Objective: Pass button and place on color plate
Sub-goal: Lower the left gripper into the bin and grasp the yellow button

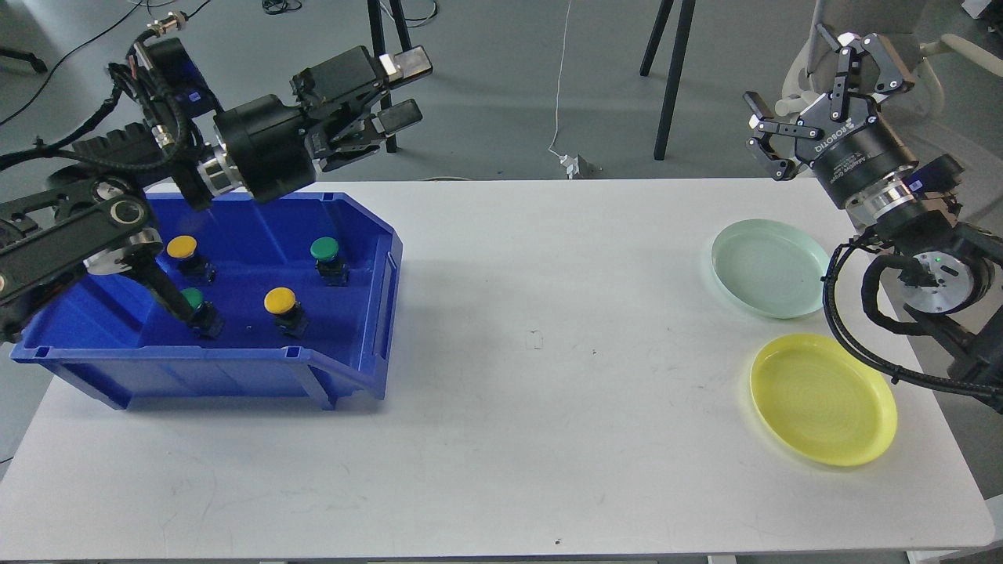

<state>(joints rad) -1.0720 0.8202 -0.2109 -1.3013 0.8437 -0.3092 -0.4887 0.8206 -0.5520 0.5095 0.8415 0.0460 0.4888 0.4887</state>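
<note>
A blue bin [376, 313] at the table's left holds several buttons: a yellow one [280, 301] near the front, a green one [325, 251] behind it, another yellow one [182, 248] at the back left and a green one [192, 300] partly behind my left arm. My left gripper [403, 90] is open and empty, above the bin's far edge, pointing right. My right gripper [823, 59] is open and empty, raised beyond the table's far right corner. A pale green plate [770, 268] and a yellow plate [823, 399] lie at the right, both bare.
The white table [533, 392] spans the view between bin and plates. Black stand legs [666, 78] and a white cable with a plug [572, 163] are on the floor behind the table.
</note>
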